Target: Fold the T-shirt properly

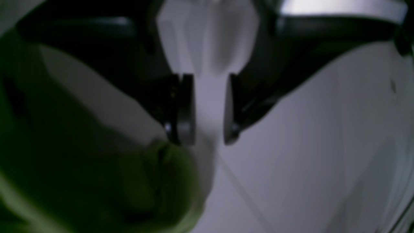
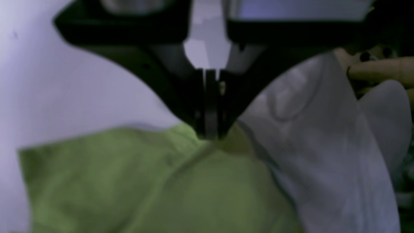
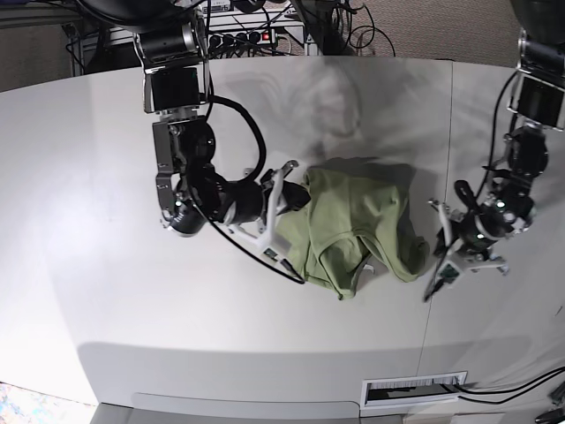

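The sage-green T-shirt (image 3: 353, 221) lies bunched and partly folded over itself in the middle of the white table (image 3: 106, 291). My right gripper (image 3: 290, 193), on the left of the base view, is at the shirt's left edge. In the right wrist view it (image 2: 210, 129) is shut on the edge of the green fabric (image 2: 145, 181). My left gripper (image 3: 440, 247), on the right of the base view, is just off the shirt's right edge. In the left wrist view it (image 1: 208, 110) is open and empty, with the shirt (image 1: 97, 187) low on the left, next to the left pad.
A seam (image 3: 448, 159) runs down the white table cover on the right. Cables and a power strip (image 3: 256, 35) lie beyond the far edge. A vent grille (image 3: 415, 389) sits at the front edge. Wrinkled white cover (image 2: 323, 145) shows in the right wrist view.
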Available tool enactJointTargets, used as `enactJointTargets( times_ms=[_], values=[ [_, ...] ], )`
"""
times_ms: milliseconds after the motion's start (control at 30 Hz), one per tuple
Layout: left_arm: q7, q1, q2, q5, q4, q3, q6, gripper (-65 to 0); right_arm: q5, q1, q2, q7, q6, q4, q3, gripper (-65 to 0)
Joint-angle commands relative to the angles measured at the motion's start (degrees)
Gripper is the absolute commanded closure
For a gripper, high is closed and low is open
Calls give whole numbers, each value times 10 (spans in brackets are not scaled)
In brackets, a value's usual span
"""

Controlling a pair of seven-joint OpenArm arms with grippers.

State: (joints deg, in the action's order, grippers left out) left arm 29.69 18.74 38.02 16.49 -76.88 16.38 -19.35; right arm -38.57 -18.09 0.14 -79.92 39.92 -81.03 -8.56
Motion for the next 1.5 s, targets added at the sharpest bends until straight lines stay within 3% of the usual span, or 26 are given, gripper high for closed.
enactJointTargets(
  times_ms=[0, 133, 433, 567, 700, 900, 1067, 1200, 1300, 1467],
  values=[
    [-1, 13, 20, 19, -12, -6, 3, -145, -10, -16, -1, 7, 1, -15, 9, 0],
    [55, 9, 51, 72, -19, -6, 0, -77, -10, -16, 18, 6, 1, -19, 35, 0],
    [114, -50, 98, 140, -26, -8, -2, -75, -10, 56, 98, 18, 1, -78, 40, 0],
    [128, -108, 111, 167, -53, -41, -2, -75, -10, 97, 120, 27, 1, -110, 57, 0],
    [159, -184, 112, 211, -92, -119, -3, -75, -10, 144, 140, 38, 1, -138, 79, 0],
    [182, -305, 112, 263, -170, -266, -48, -75, -10, 211, 169, 56, 1, -199, 102, 0],
    [196, -417, 110, 318, -212, -384, -77, -75, -10, 277, 170, 71, 1, -264, 128, 0],
    [196, -523, 100, 348, -236, -467, -81, -75, -10, 342, 170, 75, 1, -316, 155, 0],
    [195, -597, 83, 384, -249, -525, -119, -75, -11, 391, 170, 79, 1, -346, 175, 0],
    [207, -693, 20, 429, -264, -609, -163, -75, -15, 472, 170, 80, 1, -400, 205, 0]
  ],
)
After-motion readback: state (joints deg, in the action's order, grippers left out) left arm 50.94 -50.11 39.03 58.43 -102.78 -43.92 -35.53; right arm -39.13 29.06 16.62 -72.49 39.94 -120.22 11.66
